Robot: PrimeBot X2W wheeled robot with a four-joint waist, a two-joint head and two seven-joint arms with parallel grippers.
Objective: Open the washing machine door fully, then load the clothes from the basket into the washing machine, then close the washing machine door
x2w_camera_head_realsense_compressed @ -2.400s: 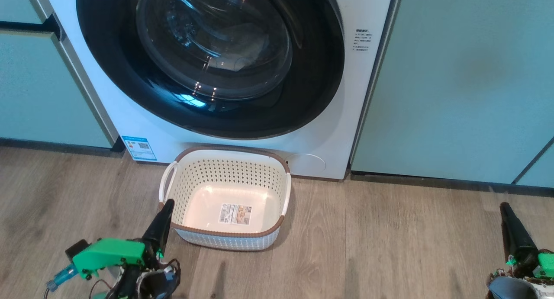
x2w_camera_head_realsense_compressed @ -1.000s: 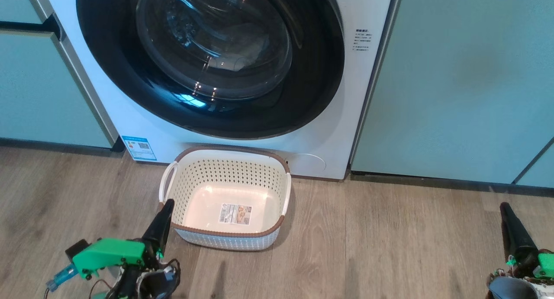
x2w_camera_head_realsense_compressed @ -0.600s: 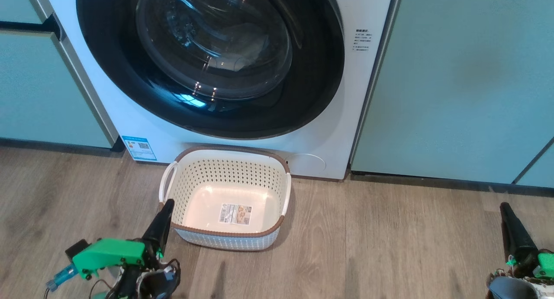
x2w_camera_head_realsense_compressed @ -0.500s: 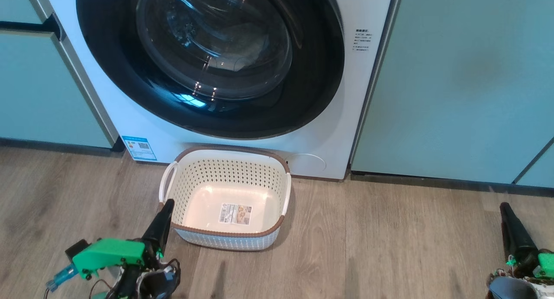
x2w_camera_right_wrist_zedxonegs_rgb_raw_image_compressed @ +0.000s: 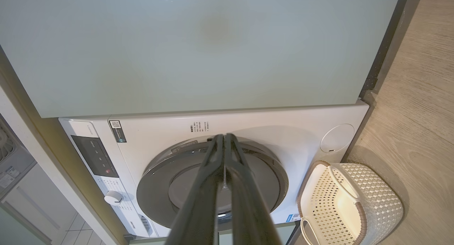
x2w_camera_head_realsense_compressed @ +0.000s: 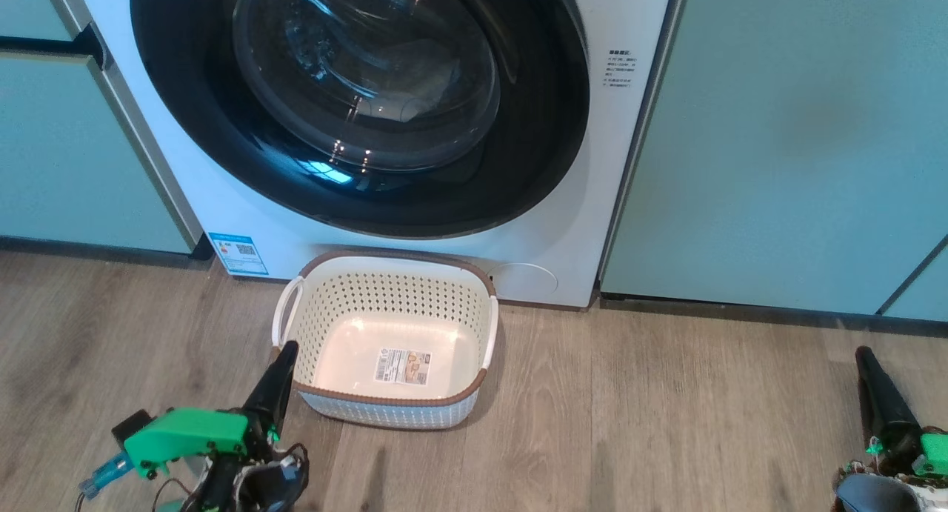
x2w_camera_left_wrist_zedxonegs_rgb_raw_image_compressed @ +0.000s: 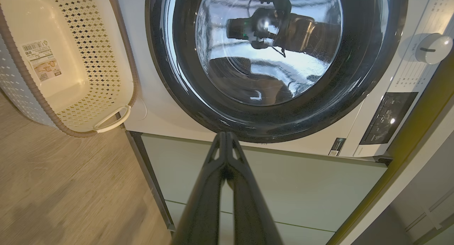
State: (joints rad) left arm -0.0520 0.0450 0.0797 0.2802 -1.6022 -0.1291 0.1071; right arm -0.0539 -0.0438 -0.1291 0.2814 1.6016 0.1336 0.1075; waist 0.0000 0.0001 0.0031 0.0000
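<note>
The white washing machine (x2w_camera_head_realsense_compressed: 552,223) fills the top of the head view. Its round glossy black door (x2w_camera_head_realsense_compressed: 189,104) stands slightly ajar. On the floor right in front of it stands the cream basket (x2w_camera_head_realsense_compressed: 385,416), with just a label on its floor. A dim pale shape behind the door glass may be the clothes; I cannot tell. My left gripper (x2w_camera_head_realsense_compressed: 287,347) is shut and empty beside the basket's near left corner. Far off at the lower right, my right gripper (x2w_camera_head_realsense_compressed: 861,351) is shut and empty too. In the left wrist view the left gripper (x2w_camera_left_wrist_zedxonegs_rgb_raw_image_compressed: 226,134) points at the door's (x2w_camera_left_wrist_zedxonegs_rgb_raw_image_compressed: 358,71) rim.
Pale teal cabinet doors stand on the machine's left (x2w_camera_head_realsense_compressed: 67,164) and right (x2w_camera_head_realsense_compressed: 778,141). Wood-look floor (x2w_camera_head_realsense_compressed: 629,423) spreads between the grippers. In the right wrist view the right gripper (x2w_camera_right_wrist_zedxonegs_rgb_raw_image_compressed: 224,135) faces the machine's front, with the control knob (x2w_camera_right_wrist_zedxonegs_rgb_raw_image_compressed: 113,197) and the basket (x2w_camera_right_wrist_zedxonegs_rgb_raw_image_compressed: 385,195) to either side.
</note>
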